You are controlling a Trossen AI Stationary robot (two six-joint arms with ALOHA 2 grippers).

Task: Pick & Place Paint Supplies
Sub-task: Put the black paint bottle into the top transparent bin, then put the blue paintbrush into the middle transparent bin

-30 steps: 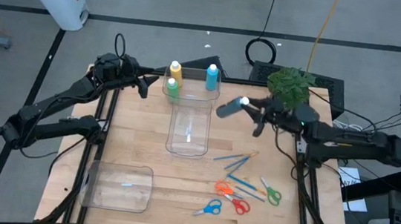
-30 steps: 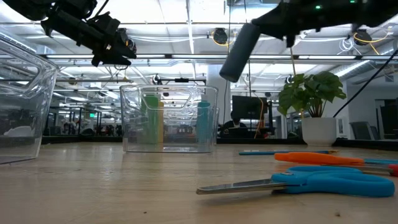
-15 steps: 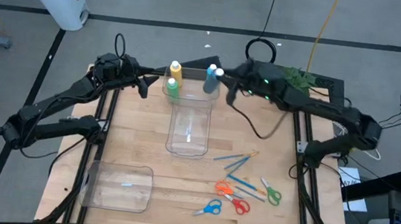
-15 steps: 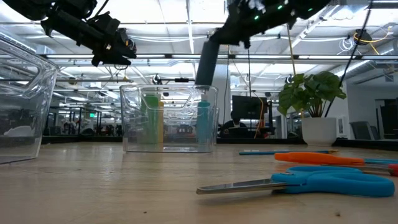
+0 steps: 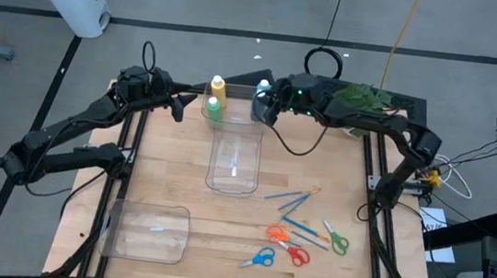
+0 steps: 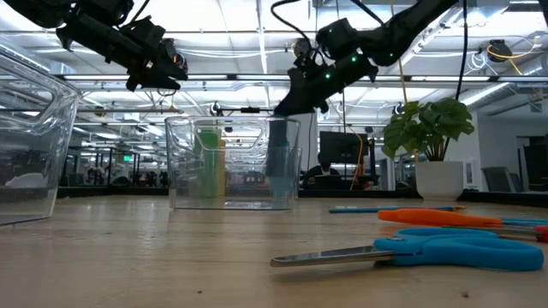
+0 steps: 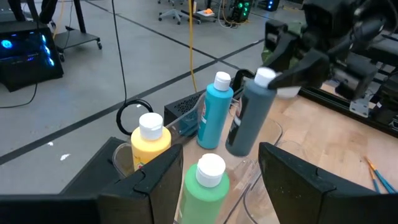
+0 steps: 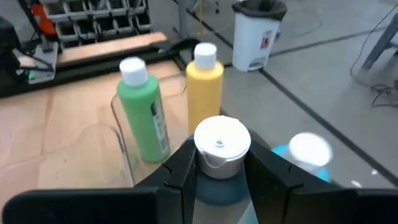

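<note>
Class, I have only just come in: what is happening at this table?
The right gripper holds the grey-blue bottle by its neck, tilted over the far end of the clear bin, beside the light blue bottle. The yellow bottle and green bottle stand there too. The left gripper waits nearby, open. Brushes lie on the table.

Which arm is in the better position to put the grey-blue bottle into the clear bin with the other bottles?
The right. Its gripper already holds the grey-blue bottle by the neck, over the clear bin beside the light blue bottle. The left gripper waits open and empty at the bin's far-left side.
</note>
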